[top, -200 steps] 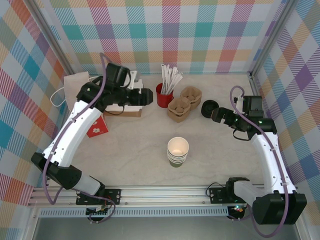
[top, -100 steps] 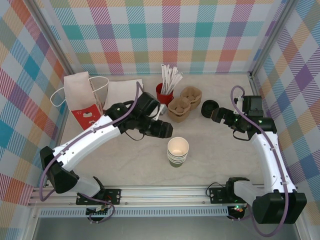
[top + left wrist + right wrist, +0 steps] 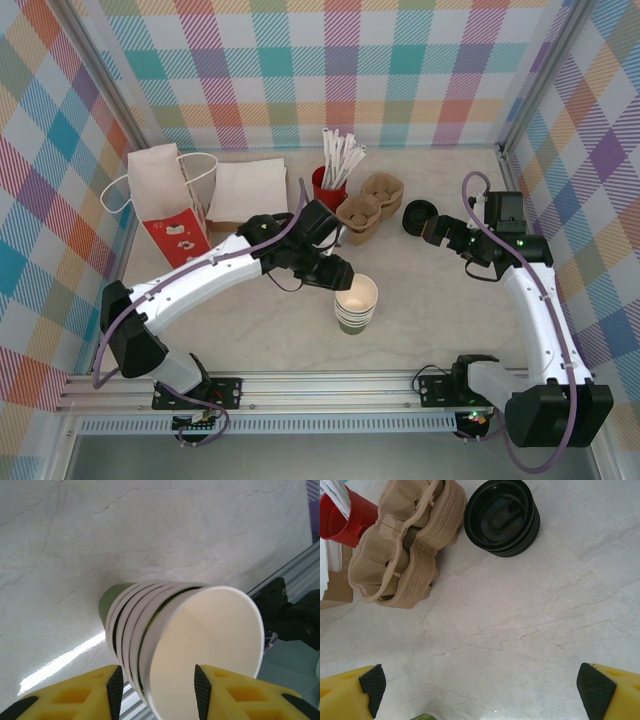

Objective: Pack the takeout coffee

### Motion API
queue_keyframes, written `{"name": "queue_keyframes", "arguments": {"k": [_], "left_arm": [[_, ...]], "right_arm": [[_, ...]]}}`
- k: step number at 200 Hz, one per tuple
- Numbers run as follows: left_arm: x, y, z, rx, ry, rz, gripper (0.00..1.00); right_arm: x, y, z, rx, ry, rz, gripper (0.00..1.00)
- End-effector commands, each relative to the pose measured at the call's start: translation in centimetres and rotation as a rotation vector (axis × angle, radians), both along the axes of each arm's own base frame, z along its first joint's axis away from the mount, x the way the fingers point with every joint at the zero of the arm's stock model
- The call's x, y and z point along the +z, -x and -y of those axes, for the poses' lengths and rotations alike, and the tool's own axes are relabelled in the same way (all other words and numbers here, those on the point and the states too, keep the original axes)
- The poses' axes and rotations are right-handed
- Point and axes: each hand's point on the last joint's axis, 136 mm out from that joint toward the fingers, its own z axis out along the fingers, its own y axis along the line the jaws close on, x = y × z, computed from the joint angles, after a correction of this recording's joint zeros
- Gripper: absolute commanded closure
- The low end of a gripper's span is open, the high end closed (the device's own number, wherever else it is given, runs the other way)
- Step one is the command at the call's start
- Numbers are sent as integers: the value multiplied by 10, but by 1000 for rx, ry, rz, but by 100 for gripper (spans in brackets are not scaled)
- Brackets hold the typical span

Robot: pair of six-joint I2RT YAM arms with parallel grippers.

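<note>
1. Left arm (image 3: 200, 275): stretched in a long diagonal from its base toward the centre. The left pincer (image 3: 338, 272) is tilted downward, jaws partly apart.
2. Right arm (image 3: 535, 300): elbow bent, forearm reaching leftward. The right pincer (image 3: 428, 228) has its jaws spread wide.

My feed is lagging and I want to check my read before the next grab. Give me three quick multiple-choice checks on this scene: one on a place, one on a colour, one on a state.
1. The stack of green cups stands on the table:
A at its middle
B in its far left corner
C in its far right corner

2. The cup of wrapped sticks is:
A blue
B red
C black

3. The right tool is:
A shut tight, empty
B shut on something
C wide open, empty

Answers:
1 A, the top view shows the stack mid-table, between the two arms.
2 B, its wall is plainly red in the top and right wrist views.
3 C, its wrist view shows the fingers far apart with bare table between them.
</note>
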Motion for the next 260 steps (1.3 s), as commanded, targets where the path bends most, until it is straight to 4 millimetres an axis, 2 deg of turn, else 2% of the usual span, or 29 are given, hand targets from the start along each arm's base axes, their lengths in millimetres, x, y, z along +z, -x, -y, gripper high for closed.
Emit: {"name": "queue_keyframes", "arguments": {"k": [1, 85, 161, 202, 232, 260], "left_arm": [[-3, 5, -1, -19, -34, 5, 59], [-18, -2, -2, -19, -97, 9, 77], [-8, -26, -11, 0, -196, 128, 91], [-3, -54, -23, 30, -236, 171, 93], [7, -84, -39, 57, -255, 206, 93], [8, -112, -55, 86, -279, 217, 93]], "right_arm": [[-7, 5, -2, 2, -14, -33, 0], [-9, 5, -2, 3, -8, -36, 0], [-11, 6, -1, 5, -3, -39, 0], [-12, 6, -1, 7, 3, -43, 0], [-12, 7, 0, 9, 11, -43, 0], [-13, 8, 1, 7, 15, -44, 0]]}}
